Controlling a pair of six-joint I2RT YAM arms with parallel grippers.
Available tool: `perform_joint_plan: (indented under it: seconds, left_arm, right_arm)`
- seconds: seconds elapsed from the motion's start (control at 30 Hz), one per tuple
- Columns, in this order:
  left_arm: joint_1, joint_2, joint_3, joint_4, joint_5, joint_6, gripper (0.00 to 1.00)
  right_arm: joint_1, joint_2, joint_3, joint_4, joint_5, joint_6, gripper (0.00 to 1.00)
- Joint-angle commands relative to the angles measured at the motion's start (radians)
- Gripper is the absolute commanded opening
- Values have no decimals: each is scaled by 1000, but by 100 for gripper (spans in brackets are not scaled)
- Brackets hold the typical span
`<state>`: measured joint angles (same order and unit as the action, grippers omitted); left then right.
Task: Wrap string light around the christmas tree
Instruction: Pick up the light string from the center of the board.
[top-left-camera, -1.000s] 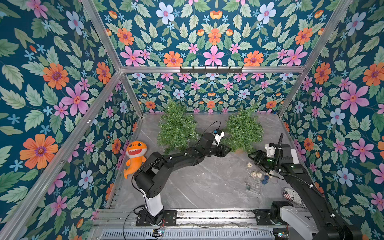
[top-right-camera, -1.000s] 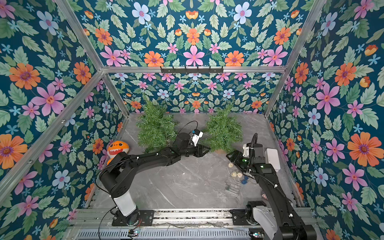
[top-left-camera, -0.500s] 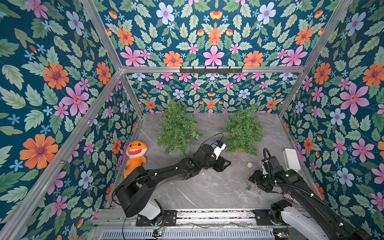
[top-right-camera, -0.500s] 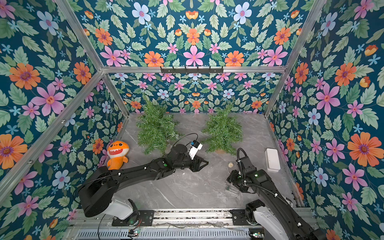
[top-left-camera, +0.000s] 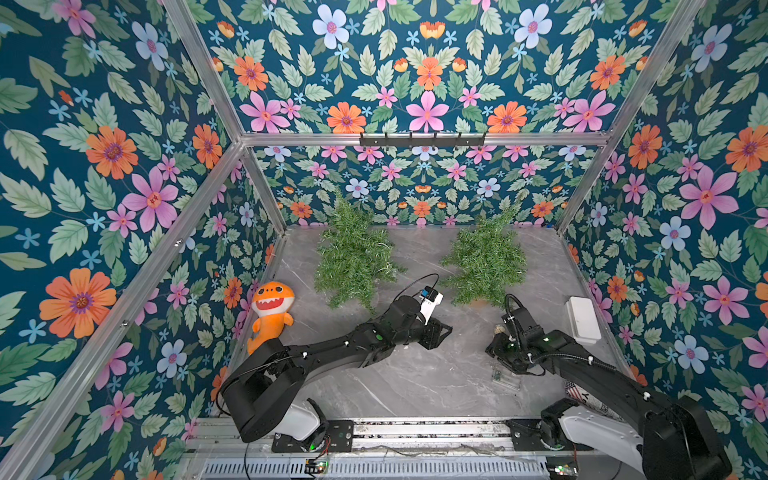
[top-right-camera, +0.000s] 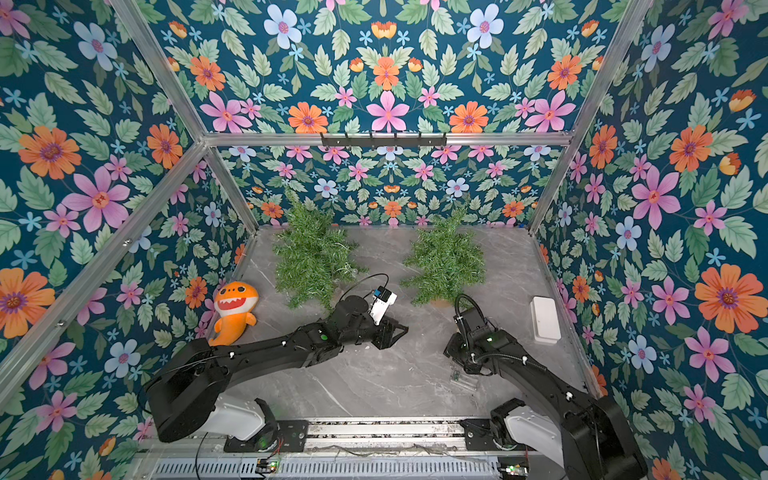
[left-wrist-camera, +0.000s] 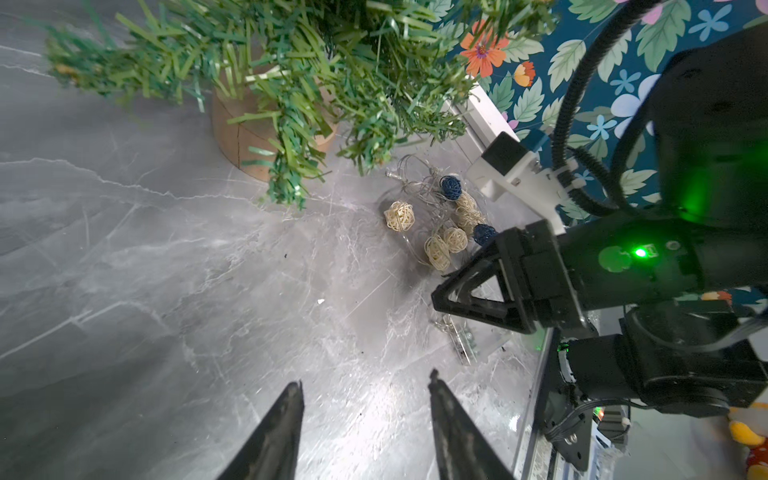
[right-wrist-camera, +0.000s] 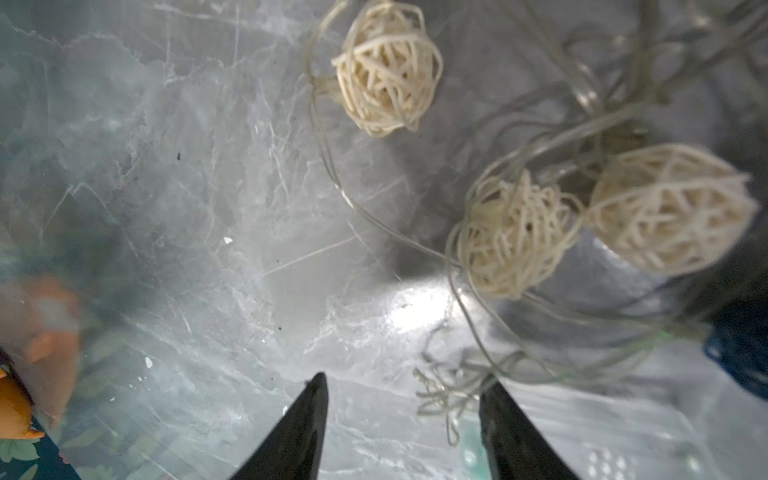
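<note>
Cream wicker-ball string light (right-wrist-camera: 515, 237) heaped on the worktop (top-left-camera: 415, 382) just beside the base of the christmas tree (top-left-camera: 486, 257), my right fingers (right-wrist-camera: 299, 436) spread over its wires, my left fingers (left-wrist-camera: 274, 436) spread, empty, near that tree

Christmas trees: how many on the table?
2. One tree stands at the back near the orange plush; the second tree stands nearer the white box. None appear hidden.

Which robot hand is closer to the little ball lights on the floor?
Right. The right gripper hovers just over the string light; the left gripper points at it from farther away.
</note>
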<state>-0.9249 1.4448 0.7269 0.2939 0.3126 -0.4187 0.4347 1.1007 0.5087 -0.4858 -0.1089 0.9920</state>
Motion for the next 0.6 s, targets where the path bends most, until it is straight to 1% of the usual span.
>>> perform_joint_plan:
  seconds: [0.0,0.07,0.13,0.17,0.23,0.33,0.43,0.57]
  left_arm:
    - [-3,-13,-8,31,-21,-8,51]
    - [-3,-29,-16,22,-38,-3,51]
    - [-3,-57,-32,15,-58,1,51]
    - [-2,-74,-40,12,-66,5,51]
    - [-2,-120,-65,2,-84,18,51]
    - [0,-197,-119,25,-98,50,51]
    - [0,-282,-182,75,-104,80,52]
    - [0,-359,-222,95,-113,116,56]
  right_arm:
    - [0,34,-15,97,43,73,52]
    - [1,32,-34,120,46,103,44]
    - [12,3,-43,135,34,107,33]
    - [27,-13,-31,116,36,103,29]
    - [80,-52,9,53,49,96,19]
    - [156,-112,50,9,56,107,10]
    - [230,-163,88,20,43,126,3]
    - [298,-175,173,22,44,129,1]
